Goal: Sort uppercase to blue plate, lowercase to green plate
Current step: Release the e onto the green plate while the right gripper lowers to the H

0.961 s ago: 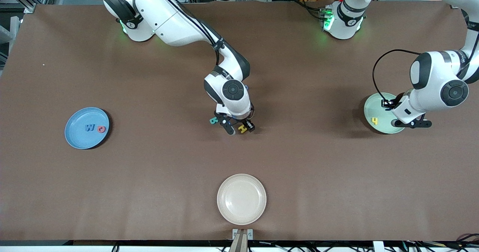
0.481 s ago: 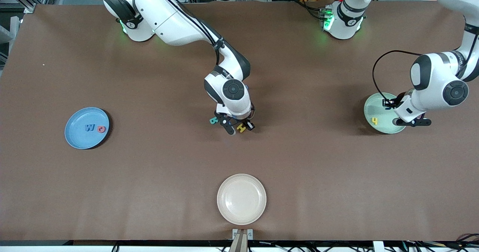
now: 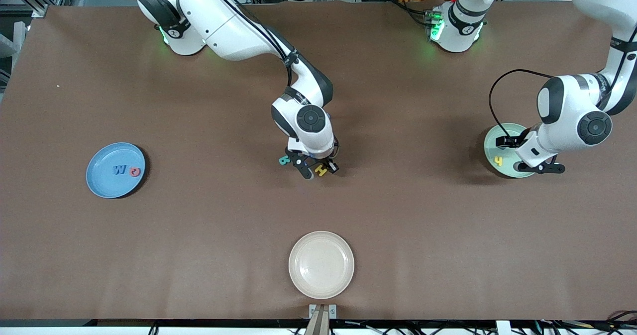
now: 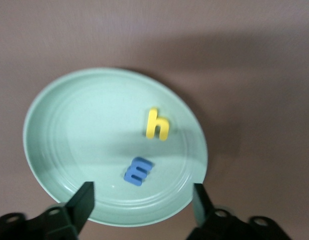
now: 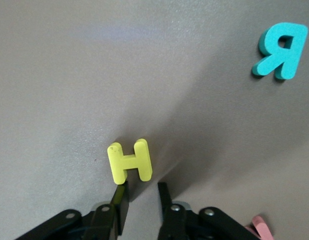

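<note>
My right gripper [image 3: 320, 170] is low on the table mid-way along it, fingers a narrow gap apart. The yellow H [image 5: 129, 162] sits just off their tips and touches one fingertip [image 5: 121, 192]; nothing lies between them. A teal letter [image 3: 284, 160] lies beside it. The blue plate [image 3: 107, 156] at the right arm's end holds a blue W [image 3: 119, 169] and a red ring [image 3: 135, 171]. My left gripper [image 4: 143, 197] hangs open and empty over the green plate [image 4: 74, 130], where a yellow h [image 4: 157, 125] and a blue m [image 4: 138, 170] lie.
A cream-white plate [image 3: 321, 264] with nothing in it sits near the table's front edge, nearer the front camera than the H. A pink foam piece [image 5: 259, 227] shows at the edge of the right wrist view, close to my right gripper.
My left gripper has opened over the green plate and its arm has shifted slightly toward the table's middle. My right gripper's fingers have narrowed near the yellow H.
</note>
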You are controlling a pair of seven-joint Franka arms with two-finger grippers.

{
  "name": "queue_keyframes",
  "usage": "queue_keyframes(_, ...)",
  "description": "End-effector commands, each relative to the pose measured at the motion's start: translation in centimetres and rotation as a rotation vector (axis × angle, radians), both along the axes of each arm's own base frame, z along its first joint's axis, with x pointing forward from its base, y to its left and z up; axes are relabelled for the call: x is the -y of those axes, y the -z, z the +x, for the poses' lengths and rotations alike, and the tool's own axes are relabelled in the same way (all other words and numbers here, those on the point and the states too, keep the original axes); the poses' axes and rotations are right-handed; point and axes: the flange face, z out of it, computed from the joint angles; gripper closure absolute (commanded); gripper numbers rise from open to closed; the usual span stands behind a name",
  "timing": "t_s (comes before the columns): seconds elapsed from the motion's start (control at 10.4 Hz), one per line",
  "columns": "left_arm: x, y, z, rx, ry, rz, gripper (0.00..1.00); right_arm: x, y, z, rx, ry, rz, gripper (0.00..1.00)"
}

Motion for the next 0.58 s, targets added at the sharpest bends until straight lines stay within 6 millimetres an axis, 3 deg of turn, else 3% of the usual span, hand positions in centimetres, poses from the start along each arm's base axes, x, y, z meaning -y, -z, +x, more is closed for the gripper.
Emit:
queue_keyframes(0.0,2.2,-6.1,3.1,0.011,0.007,0.005,0.0,0.1,0.6,0.5,0.027,-0.017,-0.02,0.73)
queue_keyframes(0.19,4.4,-10.1,4.9,0.027,0.039,0.012,0.0,0.1,0.5,0.5,0.028,-0.018,-0.021,0.73)
queue_keyframes(0.48,7.1,-14.3,6.0,0.051,0.062,-0.002,0.0,0.2,0.3,0.6,0.035,-0.025,-0.026,0.75)
